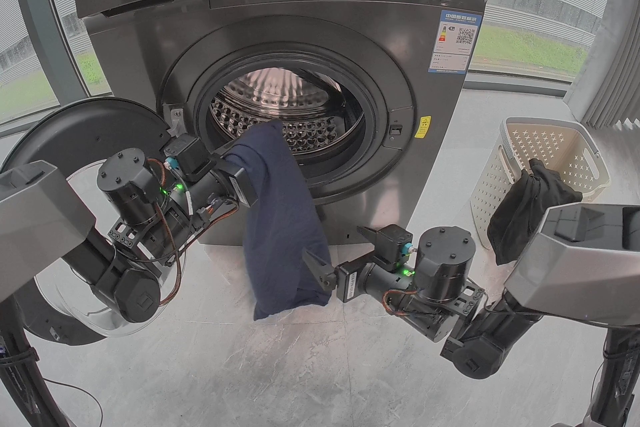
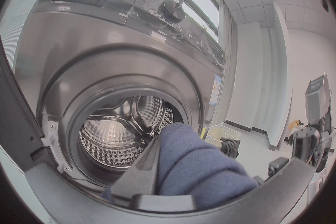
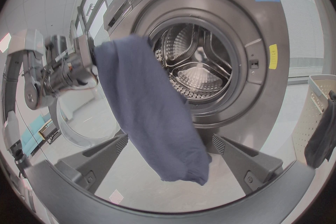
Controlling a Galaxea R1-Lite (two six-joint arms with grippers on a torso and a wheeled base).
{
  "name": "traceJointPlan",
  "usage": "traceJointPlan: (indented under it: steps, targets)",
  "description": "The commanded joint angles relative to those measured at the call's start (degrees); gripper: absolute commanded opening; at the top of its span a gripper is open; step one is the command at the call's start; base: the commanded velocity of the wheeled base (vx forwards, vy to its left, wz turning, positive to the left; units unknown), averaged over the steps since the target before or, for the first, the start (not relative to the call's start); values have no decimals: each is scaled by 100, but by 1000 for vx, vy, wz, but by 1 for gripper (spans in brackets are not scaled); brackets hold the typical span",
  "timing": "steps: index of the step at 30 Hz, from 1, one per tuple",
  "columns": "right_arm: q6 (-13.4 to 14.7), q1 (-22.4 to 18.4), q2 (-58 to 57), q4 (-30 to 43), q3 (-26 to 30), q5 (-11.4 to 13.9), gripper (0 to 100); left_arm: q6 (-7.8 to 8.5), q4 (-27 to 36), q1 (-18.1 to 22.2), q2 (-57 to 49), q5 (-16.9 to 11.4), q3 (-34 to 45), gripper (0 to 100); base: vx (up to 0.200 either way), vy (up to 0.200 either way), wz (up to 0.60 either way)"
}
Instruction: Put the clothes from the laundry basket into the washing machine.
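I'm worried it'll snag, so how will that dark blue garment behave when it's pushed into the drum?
Probably floppy: the dark blue garment hangs limp from the left gripper, sagging under its own weight. Likely light, since one pinch holds it up. Its long tail may drape over the washing machine's opening rim rather than follow inside.

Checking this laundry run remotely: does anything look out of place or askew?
The black garment hangs over the laundry basket's rim, mostly outside it. The navy cloth, held in the left gripper, dangles before the washing machine's opening, not yet in the drum.
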Motion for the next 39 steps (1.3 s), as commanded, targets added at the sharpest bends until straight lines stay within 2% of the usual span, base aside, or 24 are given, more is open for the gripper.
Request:
traceJointPlan:
  steps: [1, 8, 15, 20, 22, 27, 29, 35, 36, 39]
  targets:
    - [-23, 77, 644, -15, -477, 57, 100, -1, -19, -196, -335, 38, -10, 0, 0, 0, 0]
    - [-163, 394, 917, 2, -1075, 260, 100, 7, -19, -319, -299, 161, -10, 0, 0, 0, 0]
    - [-172, 473, 1145, 2, -1409, 268, 100, 7, -19, -346, -317, 161, -10, 0, 0, 0, 0]
    - [-155, 323, 1567, 125, -2139, 49, 100, 25, -19, -478, -343, 178, 8, 0, 0, 0, 0]
    - [-128, 112, 1743, 310, -2464, -189, 100, 16, -19, -513, -361, 266, 8, 0, 0, 0, 0]
    - [-102, -336, 1954, 415, -2903, -259, 100, -1, -19, -522, -378, 275, 8, 0, 0, 0, 0]
    - [-102, -468, 2007, 415, -2982, -277, 100, -10, -19, -522, -370, 275, -1, 0, 0, 0, 0]
    - [-93, -503, 1963, 345, -2965, -356, 100, -10, -19, -469, -352, 275, -18, 0, 0, 0, 0]
    - [-84, -485, 1936, 336, -2956, -347, 0, -19, -19, -451, -352, 275, -10, 0, 0, 0, 0]
    - [-84, -485, 1901, 328, -2938, -347, 0, -19, -19, -407, -335, 275, -10, 0, 0, 0, 0]
